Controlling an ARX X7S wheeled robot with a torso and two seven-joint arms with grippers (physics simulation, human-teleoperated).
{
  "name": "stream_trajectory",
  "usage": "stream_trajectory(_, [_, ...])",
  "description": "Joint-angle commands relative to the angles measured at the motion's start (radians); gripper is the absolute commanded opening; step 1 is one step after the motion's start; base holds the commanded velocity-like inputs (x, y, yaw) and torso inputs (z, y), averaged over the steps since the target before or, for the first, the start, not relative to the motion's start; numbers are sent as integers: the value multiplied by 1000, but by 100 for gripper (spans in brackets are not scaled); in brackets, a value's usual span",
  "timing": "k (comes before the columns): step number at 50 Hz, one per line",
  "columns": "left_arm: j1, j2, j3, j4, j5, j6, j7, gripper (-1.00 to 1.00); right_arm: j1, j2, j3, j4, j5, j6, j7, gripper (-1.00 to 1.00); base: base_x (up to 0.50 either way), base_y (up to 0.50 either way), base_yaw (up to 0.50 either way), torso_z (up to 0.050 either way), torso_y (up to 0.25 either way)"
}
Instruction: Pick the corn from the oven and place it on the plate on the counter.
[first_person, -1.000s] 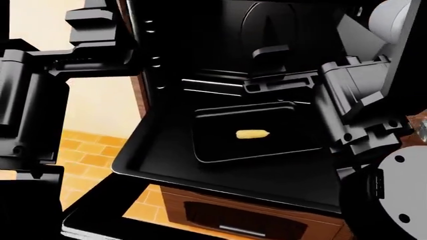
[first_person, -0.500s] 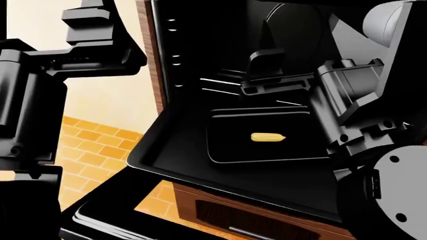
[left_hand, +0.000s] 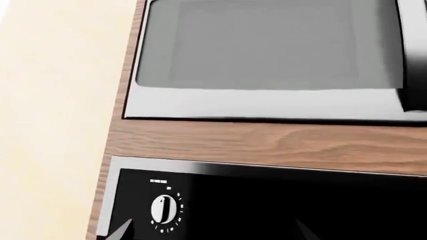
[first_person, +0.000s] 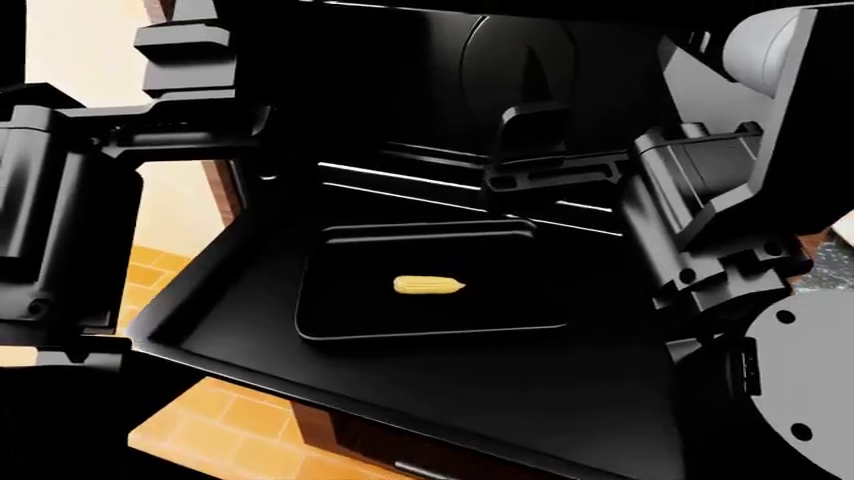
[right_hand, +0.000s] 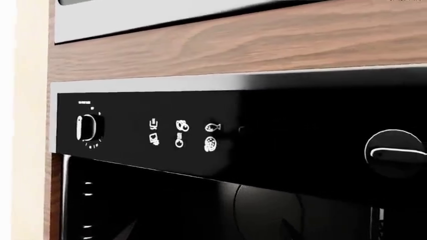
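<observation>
The corn (first_person: 429, 285), a short yellow cob, lies on the shallow black tray (first_person: 347, 320) inside the open oven (first_person: 400, 90). The oven door (first_person: 441, 390) is folded down in front of the tray. My right gripper (first_person: 534, 135) is open and empty, raised in front of the oven, well clear of the corn. In the right wrist view I see the oven's control panel (right_hand: 180, 132). My left gripper (left_hand: 213, 232) is open and empty, facing the panel's left knob (left_hand: 163, 207). The plate is out of view.
A grey appliance front (left_hand: 267, 55) sits above a wood band (left_hand: 267, 145) over the oven. Shiny rack rails (first_person: 400, 180) cross the cavity. Orange floor tiles (first_person: 227, 440) show below the door. A sliver of marbled counter (first_person: 838, 258) shows at the right edge.
The head view has shifted, so the tray and corn now sit further left in it and the wooden side panel has slid away. Both arms keep about the same pose.
</observation>
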Motion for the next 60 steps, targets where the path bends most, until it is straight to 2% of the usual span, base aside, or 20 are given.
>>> stream_trajectory(1, [-2, -10, 5, -1, -9, 11, -12, 100, -2, 1, -6, -2, 4, -15, -3, 100, 0, 0, 0, 0, 0])
stream_trajectory(6, [-6, -11, 11, -1, -18, 15, -22, 100, 1, 4, -14, 13, 27, -13, 22, 100, 0, 0, 0, 0, 0])
stream_trajectory(14, [0, -9, 24, 4, -13, 24, -21, 100, -16, 11, -14, -6, 16, -25, 3, 100, 509, -6, 0, 0, 0])
stream_trajectory(33, [-14, -17, 44, 4, -27, 38, -43, 100, -18, 23, -23, -10, 33, -39, 10, 100, 0, 0, 0, 0, 0])
stream_trajectory(37, [-41, -24, 77, 12, -36, 13, -51, 100, -18, 24, -27, -10, 32, -42, 9, 100, 0, 0, 0, 0, 0])
stream_trajectory(50, [-41, -35, 83, 9, -42, 29, -52, 100, -28, 30, -31, -12, 18, -55, -2, 100, 0, 0, 0, 0, -250])
stream_trajectory(56, [-21, -35, 63, 9, -42, 59, -52, 100, -42, 42, -38, -2, -5, -52, -26, 100, 0, 0, 0, 0, 0])
stream_trajectory(60, [-19, -40, 63, 13, -46, 64, -55, 100, -79, 86, -56, 72, -2, -24, -110, 100, 0, 0, 0, 0, 0])
